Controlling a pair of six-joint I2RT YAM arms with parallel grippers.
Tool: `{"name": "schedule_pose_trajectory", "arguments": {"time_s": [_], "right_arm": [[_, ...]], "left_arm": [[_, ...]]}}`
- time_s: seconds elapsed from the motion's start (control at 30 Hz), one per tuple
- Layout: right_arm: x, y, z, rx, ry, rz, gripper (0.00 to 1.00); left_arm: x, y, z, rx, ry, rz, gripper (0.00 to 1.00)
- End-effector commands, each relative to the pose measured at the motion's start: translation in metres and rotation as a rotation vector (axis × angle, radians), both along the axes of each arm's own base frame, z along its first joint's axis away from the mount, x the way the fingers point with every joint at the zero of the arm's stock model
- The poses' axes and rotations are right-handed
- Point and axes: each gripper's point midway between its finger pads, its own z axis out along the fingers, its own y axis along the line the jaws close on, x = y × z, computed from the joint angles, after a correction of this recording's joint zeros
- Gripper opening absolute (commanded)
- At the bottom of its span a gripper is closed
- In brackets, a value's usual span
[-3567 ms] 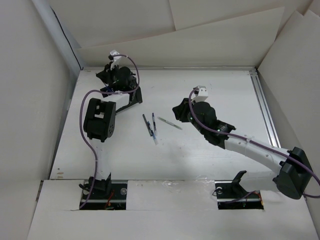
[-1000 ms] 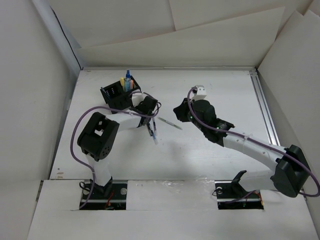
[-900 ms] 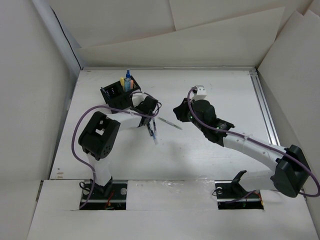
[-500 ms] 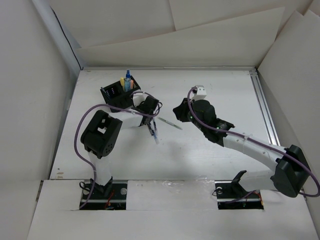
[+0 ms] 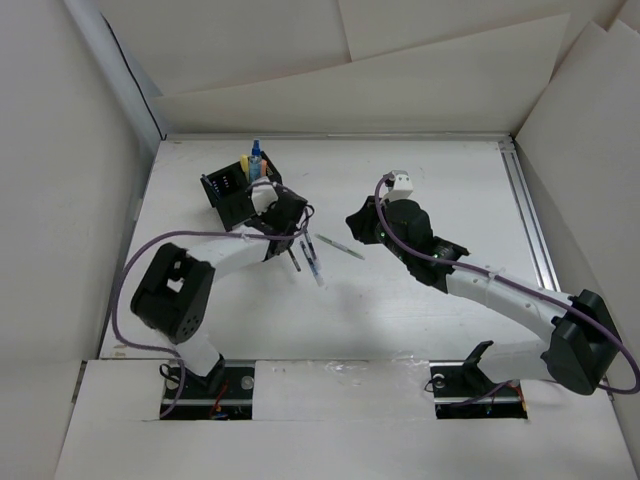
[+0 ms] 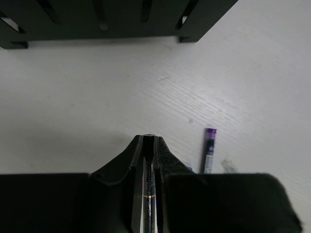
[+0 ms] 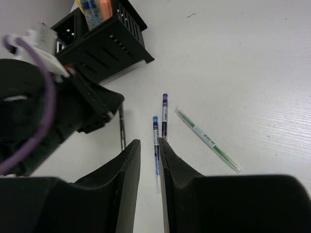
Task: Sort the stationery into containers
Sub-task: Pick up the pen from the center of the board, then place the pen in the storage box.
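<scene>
Pick done: left gripper [image 6: 149, 144] clamped on pen [image 6: 148, 184], near box [image 5: 230, 192]. Next you carry it over a compartment and release. Right gripper [image 7: 148, 150] slightly apart, empty, over loose pens [image 7: 156, 141].

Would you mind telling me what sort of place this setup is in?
Probably a robot lab test cell: white board walls enclose a table carrying a left arm, a right arm and an organiser box.

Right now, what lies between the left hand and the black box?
Nothing: bare table separates left hand and box, seen from the left wrist.
</scene>
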Motion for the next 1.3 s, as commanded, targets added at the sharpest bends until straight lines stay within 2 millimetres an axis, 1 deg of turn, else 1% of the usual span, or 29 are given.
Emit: {"name": "schedule_pose_trajectory", "arguments": {"time_s": [0.0, 0.03, 0.07, 0.1, 0.13, 0.17, 0.2, 0.27, 0.33, 0.37, 0.4, 0.43, 0.47, 0.5, 0.53, 0.57, 0.63, 0.7, 0.73, 0.77, 0.8, 0.83, 0.93, 0.97, 1.03, 1.1, 1.13, 1.17, 1.27], "right_arm": [[0.007, 0.001, 0.025, 0.053, -0.053, -0.010, 0.28], [0.007, 0.001, 0.025, 0.053, -0.053, -0.010, 0.28], [0.007, 0.001, 0.025, 0.053, -0.053, -0.010, 0.28], [0.007, 0.001, 0.025, 0.053, -0.053, -0.010, 0.28], [0.006, 0.000, 0.029, 0.060, -0.060, -0.010, 0.28], [0.006, 0.000, 0.029, 0.060, -0.060, -0.010, 0.28], [0.005, 0.000, 0.025, 0.053, -0.053, -0.010, 0.28], [0.004, -0.001, 0.028, 0.060, -0.060, -0.010, 0.28], [0.004, -0.001, 0.028, 0.060, -0.060, -0.010, 0.28], [0.004, -0.001, 0.028, 0.067, -0.055, -0.012, 0.28], [0.004, -0.001, 0.028, 0.067, -0.055, -0.012, 0.28], [0.004, -0.001, 0.028, 0.067, -0.055, -0.012, 0.28], [0.004, -0.001, 0.028, 0.067, -0.055, -0.012, 0.28], [0.003, -0.002, 0.024, 0.061, -0.049, -0.012, 0.28], [0.004, -0.001, 0.026, 0.067, -0.055, -0.012, 0.28], [0.003, -0.002, 0.030, 0.075, -0.063, -0.012, 0.28], [0.000, 0.001, 0.030, 0.075, -0.063, -0.003, 0.28], [-0.001, 0.000, 0.034, 0.081, -0.069, -0.003, 0.29], [-0.002, -0.001, 0.030, 0.075, -0.063, -0.003, 0.29], [-0.001, 0.000, 0.032, 0.081, -0.069, -0.003, 0.29], [-0.001, 0.000, 0.032, 0.081, -0.069, -0.003, 0.29], [-0.001, 0.000, 0.032, 0.081, -0.069, -0.003, 0.29], [-0.001, 0.000, 0.032, 0.081, -0.069, -0.003, 0.29], [-0.002, 0.001, 0.032, 0.083, -0.068, 0.006, 0.29], [-0.002, 0.001, 0.032, 0.075, -0.072, 0.008, 0.29], [-0.001, 0.002, 0.027, 0.068, -0.065, 0.008, 0.29], [0.000, 0.003, 0.024, 0.062, -0.058, 0.008, 0.29], [0.000, 0.003, 0.024, 0.062, -0.058, 0.008, 0.29], [-0.001, 0.007, 0.024, 0.061, -0.056, 0.017, 0.29]], "left_arm": [[0.001, 0.009, 0.064, -0.035, -0.141, 0.028, 0.00], [-0.003, 0.011, 0.068, -0.032, -0.137, 0.028, 0.00], [-0.001, 0.016, 0.089, -0.050, -0.181, 0.047, 0.00], [0.004, 0.022, 0.103, -0.059, -0.209, 0.059, 0.00], [0.004, 0.027, 0.110, -0.065, -0.221, 0.062, 0.00], [0.009, 0.031, 0.126, -0.085, -0.256, 0.078, 0.00], [0.013, 0.042, 0.141, -0.108, -0.286, 0.102, 0.00], [0.020, 0.047, 0.156, -0.136, -0.310, 0.103, 0.00], [0.031, 0.064, 0.184, -0.137, -0.366, 0.152, 0.00], [0.034, 0.072, 0.188, -0.116, -0.365, 0.183, 0.00], [0.042, 0.079, 0.214, -0.105, -0.405, 0.211, 0.00], [0.051, 0.095, 0.212, -0.058, -0.387, 0.247, 0.00], [0.057, 0.106, 0.220, -0.030, -0.391, 0.278, 0.00], [0.058, 0.117, 0.221, 0.006, -0.362, 0.303, 0.00], [0.071, 0.126, 0.237, 0.019, -0.381, 0.330, 0.00], [0.074, 0.149, 0.243, 0.065, -0.377, 0.377, 0.00], [0.083, 0.169, 0.256, 0.107, -0.385, 0.420, 0.00], [0.082, 0.202, 0.263, 0.184, -0.376, 0.494, 0.00], [0.083, 0.211, 0.265, 0.205, -0.374, 0.518, 0.00], [0.084, 0.220, 0.261, 0.231, -0.358, 0.538, 0.00], [0.082, 0.236, 0.264, 0.261, -0.359, 0.585, 0.00], [0.083, 0.243, 0.263, 0.287, -0.353, 0.598, 0.00], [0.082, 0.256, 0.262, 0.350, -0.348, 0.652, 0.00], [0.086, 0.257, 0.264, 0.357, -0.365, 0.647, 0.00], [0.087, 0.260, 0.258, 0.381, -0.362, 0.665, 0.00], [0.093, 0.259, 0.262, 0.376, -0.393, 0.668, 0.00], [0.099, 0.259, 0.250, 0.393, -0.367, 0.658, 0.00], [0.102, 0.260, 0.253, 0.401, -0.374, 0.668, 0.00], [0.110, 0.257, 0.249, 0.457, -0.362, 0.673, 0.00]]}}
